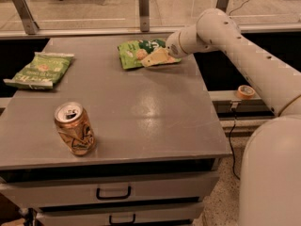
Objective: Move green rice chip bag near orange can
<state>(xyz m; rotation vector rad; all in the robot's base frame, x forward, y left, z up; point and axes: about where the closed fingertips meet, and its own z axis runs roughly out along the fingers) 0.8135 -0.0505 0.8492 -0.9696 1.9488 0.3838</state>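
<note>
The green rice chip bag (135,53) lies flat at the far middle of the grey table (155,117). It is bright green with white letters and tan rice-cake pictures. My gripper (157,58) comes in from the right on the white arm (235,41) and rests over the bag's right half, covering part of it. The orange can (75,128) stands upright near the table's front left, far from the bag, with its silver pull-tab top showing.
A paler green bag (40,69) lies at the table's left edge. A roll of tape (245,92) sits on a ledge to the right. Drawers with dark handles (114,192) are below the tabletop. My white body fills the lower right.
</note>
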